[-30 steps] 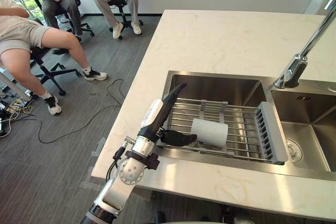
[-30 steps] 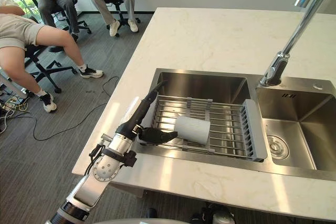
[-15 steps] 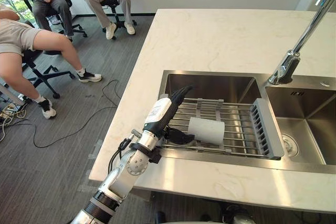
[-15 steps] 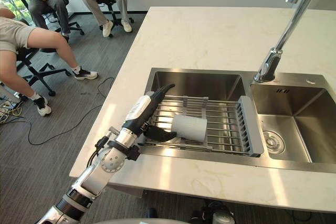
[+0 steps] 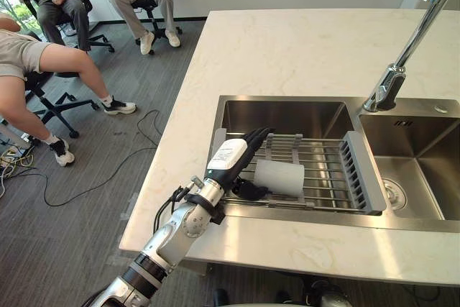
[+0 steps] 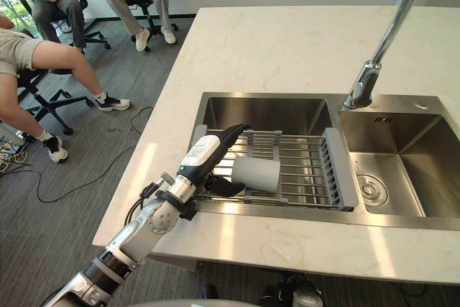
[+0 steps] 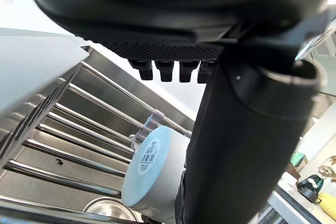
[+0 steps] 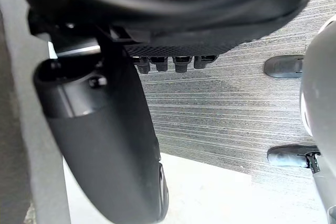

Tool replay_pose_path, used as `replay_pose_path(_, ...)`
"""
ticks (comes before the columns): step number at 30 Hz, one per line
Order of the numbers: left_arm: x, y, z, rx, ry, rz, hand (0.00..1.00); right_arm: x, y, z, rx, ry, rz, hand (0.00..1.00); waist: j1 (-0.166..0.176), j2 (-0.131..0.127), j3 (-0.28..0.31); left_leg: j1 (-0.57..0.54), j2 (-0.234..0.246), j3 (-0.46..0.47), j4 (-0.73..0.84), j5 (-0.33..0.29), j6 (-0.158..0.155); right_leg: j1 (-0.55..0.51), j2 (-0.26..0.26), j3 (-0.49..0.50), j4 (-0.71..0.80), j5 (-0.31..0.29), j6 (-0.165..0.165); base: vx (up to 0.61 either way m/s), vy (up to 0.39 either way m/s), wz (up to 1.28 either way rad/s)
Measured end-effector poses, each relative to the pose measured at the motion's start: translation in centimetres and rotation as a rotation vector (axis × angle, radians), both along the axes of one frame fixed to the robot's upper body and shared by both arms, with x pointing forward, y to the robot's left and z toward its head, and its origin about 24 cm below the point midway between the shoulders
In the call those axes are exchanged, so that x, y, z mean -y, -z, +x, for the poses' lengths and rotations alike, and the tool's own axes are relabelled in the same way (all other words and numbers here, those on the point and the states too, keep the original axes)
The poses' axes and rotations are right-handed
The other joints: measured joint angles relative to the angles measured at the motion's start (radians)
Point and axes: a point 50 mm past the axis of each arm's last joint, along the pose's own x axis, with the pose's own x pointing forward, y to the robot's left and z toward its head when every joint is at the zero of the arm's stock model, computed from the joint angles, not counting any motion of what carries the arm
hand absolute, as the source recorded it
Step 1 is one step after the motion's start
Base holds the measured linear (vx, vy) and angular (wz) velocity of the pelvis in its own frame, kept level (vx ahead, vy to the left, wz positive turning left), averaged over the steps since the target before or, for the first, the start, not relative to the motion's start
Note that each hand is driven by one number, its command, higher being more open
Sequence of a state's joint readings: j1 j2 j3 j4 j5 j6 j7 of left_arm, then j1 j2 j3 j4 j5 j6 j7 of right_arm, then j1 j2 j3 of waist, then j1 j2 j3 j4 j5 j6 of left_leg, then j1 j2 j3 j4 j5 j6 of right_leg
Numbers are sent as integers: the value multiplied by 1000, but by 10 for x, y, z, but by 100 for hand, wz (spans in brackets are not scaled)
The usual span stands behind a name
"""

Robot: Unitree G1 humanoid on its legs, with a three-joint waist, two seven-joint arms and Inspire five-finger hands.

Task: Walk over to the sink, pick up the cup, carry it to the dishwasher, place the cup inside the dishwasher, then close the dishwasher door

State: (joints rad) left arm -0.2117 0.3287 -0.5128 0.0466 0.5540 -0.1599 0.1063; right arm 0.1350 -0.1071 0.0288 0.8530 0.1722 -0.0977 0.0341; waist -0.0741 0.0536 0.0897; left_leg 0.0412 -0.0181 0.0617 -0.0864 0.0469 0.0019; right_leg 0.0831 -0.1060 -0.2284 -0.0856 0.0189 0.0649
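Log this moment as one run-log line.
stage: pre-grasp; left hand: open, beside cup; cup: on its side on sink rack; right hand: open, idle

The sink (image 5: 287, 116) is brushed stainless steel with a dull sheen. Its rack (image 5: 323, 177) has shiny metal rods and a matt grey plastic end piece (image 5: 357, 170). The cup (image 5: 280, 177) looks smooth, pale and matt. The countertop (image 5: 302, 48) is glossy cream veined stone, the faucet (image 5: 392, 84) polished metal, the floor (image 5: 108, 149) ribbed grey carpet. The left hand (image 5: 237, 159) is matt dark plastic with a smooth white cover.
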Motion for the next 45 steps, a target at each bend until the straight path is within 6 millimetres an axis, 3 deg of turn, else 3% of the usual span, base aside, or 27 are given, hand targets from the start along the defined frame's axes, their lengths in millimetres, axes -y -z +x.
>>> replay_pose_path(12, 13, -7, 2, 59, 73, 67, 100, 1, -1, 3, 6, -28, -11, 100, -4, 12, 10, 0, -2, -12, 0, 0, 0, 6, -2, -13, -4, 0, 1, -1, -1, 2)
replay_pose_path(28, 24, -13, 15, 76, 141, 168, 100, 5, -5, 10, 26, -36, -24, 100, -52, 25, 48, -4, -2, -13, 0, 0, 0, 4, -2, -16, -5, -1, 1, 0, 0, 0)
replay_pose_path(29, 25, -13, 16, 74, 148, 178, 0, 5, -4, 10, 25, -36, -25, 100, -53, 25, 48, -6, -1, -12, 0, 0, 0, 2, -2, -15, -5, -1, 1, 0, 0, 0)
replay_pose_path(40, 31, -16, 21, 78, 180, 212, 0, 6, -5, 10, 26, -35, -27, 100, -58, 35, 57, -9, 1, -11, -1, -1, -1, -2, 0, -14, -5, -1, 1, 0, 0, 0)
replay_pose_path(45, 20, -20, 28, 75, 148, 215, 0, 7, -5, 12, 30, -30, -28, 100, -67, 35, 61, -10, 0, -11, -1, -2, -1, -3, -1, -13, -5, -1, 2, 0, 0, 0)
